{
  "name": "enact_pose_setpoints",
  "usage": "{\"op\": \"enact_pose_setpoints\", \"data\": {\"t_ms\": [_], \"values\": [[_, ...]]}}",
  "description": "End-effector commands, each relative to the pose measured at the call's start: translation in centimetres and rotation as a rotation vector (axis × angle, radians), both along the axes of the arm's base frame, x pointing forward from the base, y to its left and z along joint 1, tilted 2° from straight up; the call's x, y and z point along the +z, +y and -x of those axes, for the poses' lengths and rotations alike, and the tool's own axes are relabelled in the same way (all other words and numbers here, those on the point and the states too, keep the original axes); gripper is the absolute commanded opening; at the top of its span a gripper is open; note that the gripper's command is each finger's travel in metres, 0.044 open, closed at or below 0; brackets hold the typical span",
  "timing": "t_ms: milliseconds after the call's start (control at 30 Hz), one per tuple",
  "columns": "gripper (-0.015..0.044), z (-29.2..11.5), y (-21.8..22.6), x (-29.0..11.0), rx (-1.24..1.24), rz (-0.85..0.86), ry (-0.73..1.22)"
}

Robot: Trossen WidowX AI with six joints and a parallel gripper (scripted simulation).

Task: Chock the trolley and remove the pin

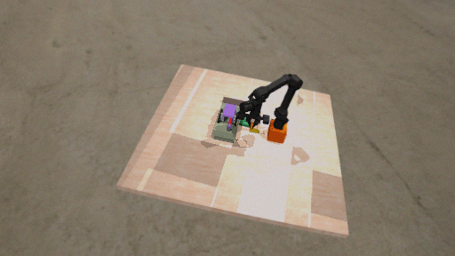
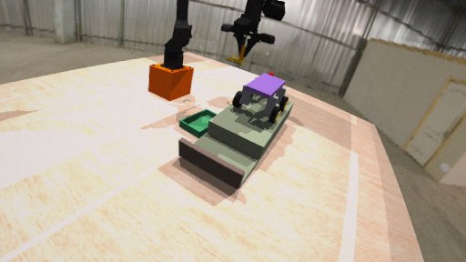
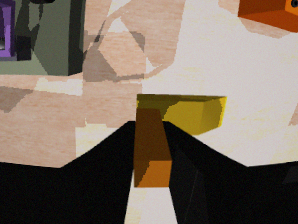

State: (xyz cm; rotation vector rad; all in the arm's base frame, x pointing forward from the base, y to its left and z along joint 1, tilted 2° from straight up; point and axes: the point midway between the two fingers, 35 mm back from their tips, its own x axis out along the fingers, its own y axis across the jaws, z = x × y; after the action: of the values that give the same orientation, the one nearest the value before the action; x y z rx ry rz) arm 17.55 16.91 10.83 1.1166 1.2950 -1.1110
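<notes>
My gripper is shut on the orange handle of the yellow chock and holds it in the air, beside and above the uphill end of the ramp. The trolley, with a purple top and black wheels, stands on the grey-green ramp. The red-headed stop pin shows behind the trolley's uphill end. The green tray lies on the floor beside the ramp.
The arm's orange base block stands near the tray. A dark stop wall closes the ramp's low end. The wooden platform ends in edges on all sides.
</notes>
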Motion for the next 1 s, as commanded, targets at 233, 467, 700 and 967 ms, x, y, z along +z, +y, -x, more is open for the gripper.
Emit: {"op": "enact_pose_setpoints", "data": {"t_ms": [233,467,700,967], "values": [[0.0,-0.3,-0.8,-0.1,-0.055,0.0,0.001],[0.0,-1.2,-3.4,-0.3,-0.055,0.003,0.0],[0.0,-2.1,-5.8,-0.5,-0.055,0.005,-0.001],[0.0,-3.0,-8.5,-0.8,-0.055,0.008,-0.002]]}}
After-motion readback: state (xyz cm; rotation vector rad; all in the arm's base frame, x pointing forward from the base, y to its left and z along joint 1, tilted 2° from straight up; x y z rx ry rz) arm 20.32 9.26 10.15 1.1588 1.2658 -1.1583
